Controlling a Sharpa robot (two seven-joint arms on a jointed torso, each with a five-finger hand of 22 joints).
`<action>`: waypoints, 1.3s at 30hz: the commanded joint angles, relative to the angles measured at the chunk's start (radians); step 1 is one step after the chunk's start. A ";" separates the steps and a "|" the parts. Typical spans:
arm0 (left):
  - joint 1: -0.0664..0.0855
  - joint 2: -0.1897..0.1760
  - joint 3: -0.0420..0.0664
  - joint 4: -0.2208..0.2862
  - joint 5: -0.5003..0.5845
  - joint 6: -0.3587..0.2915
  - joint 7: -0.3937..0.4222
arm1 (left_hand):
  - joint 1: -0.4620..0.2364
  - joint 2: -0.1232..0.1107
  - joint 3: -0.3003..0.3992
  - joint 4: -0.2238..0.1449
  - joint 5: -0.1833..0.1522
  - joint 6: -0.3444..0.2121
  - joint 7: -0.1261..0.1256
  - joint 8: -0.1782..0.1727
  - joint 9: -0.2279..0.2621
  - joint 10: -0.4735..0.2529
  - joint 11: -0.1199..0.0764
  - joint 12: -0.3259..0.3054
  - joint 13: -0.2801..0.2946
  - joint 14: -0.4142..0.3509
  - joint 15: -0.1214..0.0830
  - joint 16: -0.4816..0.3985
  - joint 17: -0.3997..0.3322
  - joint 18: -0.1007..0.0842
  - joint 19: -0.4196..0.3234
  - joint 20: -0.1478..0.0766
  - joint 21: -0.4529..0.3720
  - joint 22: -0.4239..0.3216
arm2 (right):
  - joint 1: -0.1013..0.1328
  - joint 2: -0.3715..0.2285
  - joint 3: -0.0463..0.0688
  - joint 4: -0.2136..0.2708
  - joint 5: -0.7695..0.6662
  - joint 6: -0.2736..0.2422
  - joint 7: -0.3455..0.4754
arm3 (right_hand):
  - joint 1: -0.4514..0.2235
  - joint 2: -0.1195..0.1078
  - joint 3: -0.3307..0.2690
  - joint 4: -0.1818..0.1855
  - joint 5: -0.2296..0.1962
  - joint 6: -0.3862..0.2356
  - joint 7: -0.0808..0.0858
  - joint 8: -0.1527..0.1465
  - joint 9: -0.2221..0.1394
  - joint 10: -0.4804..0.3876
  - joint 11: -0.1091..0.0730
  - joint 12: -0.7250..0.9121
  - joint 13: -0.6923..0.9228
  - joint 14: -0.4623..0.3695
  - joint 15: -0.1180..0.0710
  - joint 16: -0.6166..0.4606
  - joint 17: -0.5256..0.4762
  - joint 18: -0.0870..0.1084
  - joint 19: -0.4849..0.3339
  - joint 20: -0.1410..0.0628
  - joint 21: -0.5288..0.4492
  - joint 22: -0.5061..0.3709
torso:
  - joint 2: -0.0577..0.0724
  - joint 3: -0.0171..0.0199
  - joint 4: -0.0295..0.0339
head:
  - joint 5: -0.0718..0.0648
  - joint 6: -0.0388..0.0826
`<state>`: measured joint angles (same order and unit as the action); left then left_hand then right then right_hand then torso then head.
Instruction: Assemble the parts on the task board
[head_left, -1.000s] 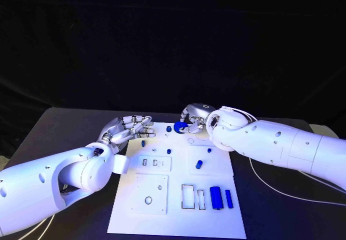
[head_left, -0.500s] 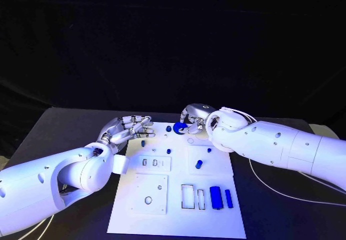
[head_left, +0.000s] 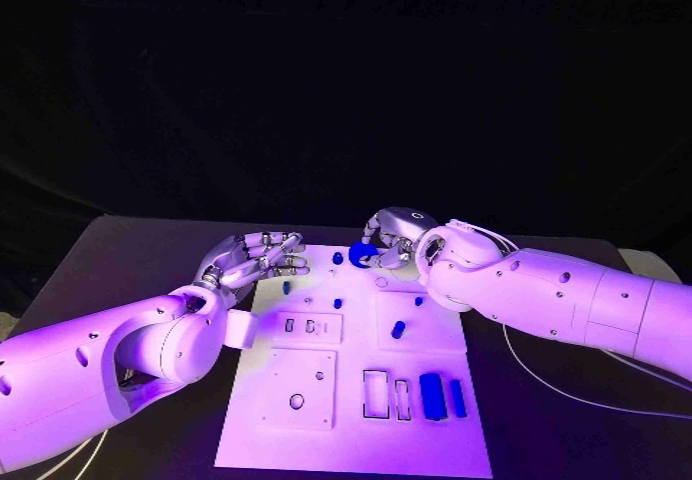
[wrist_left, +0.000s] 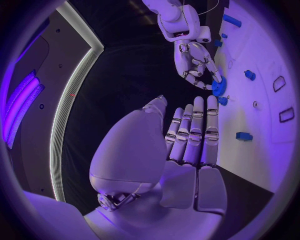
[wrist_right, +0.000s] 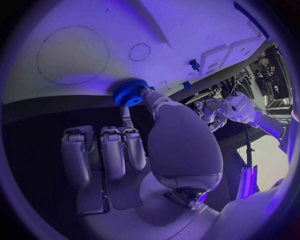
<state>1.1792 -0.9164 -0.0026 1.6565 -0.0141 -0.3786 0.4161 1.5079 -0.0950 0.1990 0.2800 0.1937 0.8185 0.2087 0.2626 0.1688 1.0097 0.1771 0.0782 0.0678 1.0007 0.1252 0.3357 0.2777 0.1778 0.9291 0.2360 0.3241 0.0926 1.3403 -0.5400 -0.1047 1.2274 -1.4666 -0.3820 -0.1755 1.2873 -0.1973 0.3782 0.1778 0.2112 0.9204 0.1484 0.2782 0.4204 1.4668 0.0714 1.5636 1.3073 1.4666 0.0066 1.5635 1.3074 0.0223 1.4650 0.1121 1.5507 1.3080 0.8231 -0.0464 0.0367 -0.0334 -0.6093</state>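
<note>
I have the blue gear (head_left: 361, 253) pinched in my right hand (head_left: 389, 240), thumb against a finger with the rest folded in, and it sits at the far edge of the task board (head_left: 346, 440). I judge this the gear-placing step: next I must carry it over its peg on the board and lower it squarely. My left hand (head_left: 257, 257) hovers near the board's far left corner, fingers straight and together, holding nothing.
</note>
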 joint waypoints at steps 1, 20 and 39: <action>0.001 0.001 0.001 0.001 -0.001 0.002 0.007 | -0.008 0.000 0.008 0.000 -0.004 -0.007 0.029 -0.004 -0.002 0.000 0.005 -0.003 -0.001 0.001 0.004 -0.005 0.001 0.006 0.009 0.001 0.000 -0.001 | 0.000 -0.017 0.002 0.037 -0.031 -0.058 -0.015 | -0.005 -0.002 0.003 -0.001 0.000 0.003 -0.002 -0.001 0.000 0.102 -0.005 0.006 0.262 0.100 -0.009 0.003 0.244 -0.017 0.094 -0.007 0.005 0.246 | 0.000 0.0002 0.0003 | 0.002 0.000; 0.001 -0.009 0.001 0.000 -0.002 -0.006 0.019 | -0.006 -0.001 0.011 -0.001 -0.004 -0.006 0.028 -0.004 -0.002 0.001 0.005 -0.004 -0.001 0.000 0.004 -0.006 0.002 0.006 0.009 0.001 0.000 -0.002 | 0.004 -0.073 0.010 0.218 -0.070 -0.076 -0.033 | -0.007 -0.007 0.002 -0.001 -0.003 0.004 -0.003 -0.001 0.001 0.104 -0.005 0.007 0.263 0.101 -0.009 0.004 0.246 -0.019 0.099 -0.007 0.011 0.253 | 0.000 -0.0017 0.0007 | 0.002 0.000; 0.001 -0.013 0.003 -0.001 0.000 -0.036 0.052 | -0.002 -0.001 0.016 -0.004 -0.003 -0.002 0.027 -0.002 -0.001 0.006 0.003 -0.003 0.000 -0.003 0.004 -0.008 0.004 0.006 0.008 0.001 -0.002 -0.003 | -0.012 0.009 -0.002 0.164 -0.062 -0.043 -0.029 | -0.010 -0.005 0.002 0.001 -0.003 0.004 -0.003 -0.002 0.001 0.103 -0.005 0.006 0.262 0.100 -0.010 0.003 0.243 -0.018 0.096 -0.008 0.008 0.249 | 0.000 -0.0024 0.0006 | 0.003 -0.003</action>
<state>1.1792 -0.9299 -0.0006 1.6531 -0.0142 -0.4052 0.4413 1.5079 -0.0950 0.2073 0.2773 0.1937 0.8185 0.2088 0.2627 0.1679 1.0097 0.1771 0.0782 0.0678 1.0007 0.1252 0.3317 0.2800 0.1778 0.9291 0.2360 0.3241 0.0909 1.3291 -0.5337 -0.1063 1.3956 -1.5201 -0.4449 -0.2026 1.2832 -0.2015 0.3780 0.1779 0.2108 0.9199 0.1485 0.2771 0.4205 1.4667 0.0715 1.5674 1.3080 1.4629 0.0032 1.5635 1.3080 0.0223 1.4646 0.1125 1.5586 1.3075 0.8233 -0.0488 0.0380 -0.0301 -0.6114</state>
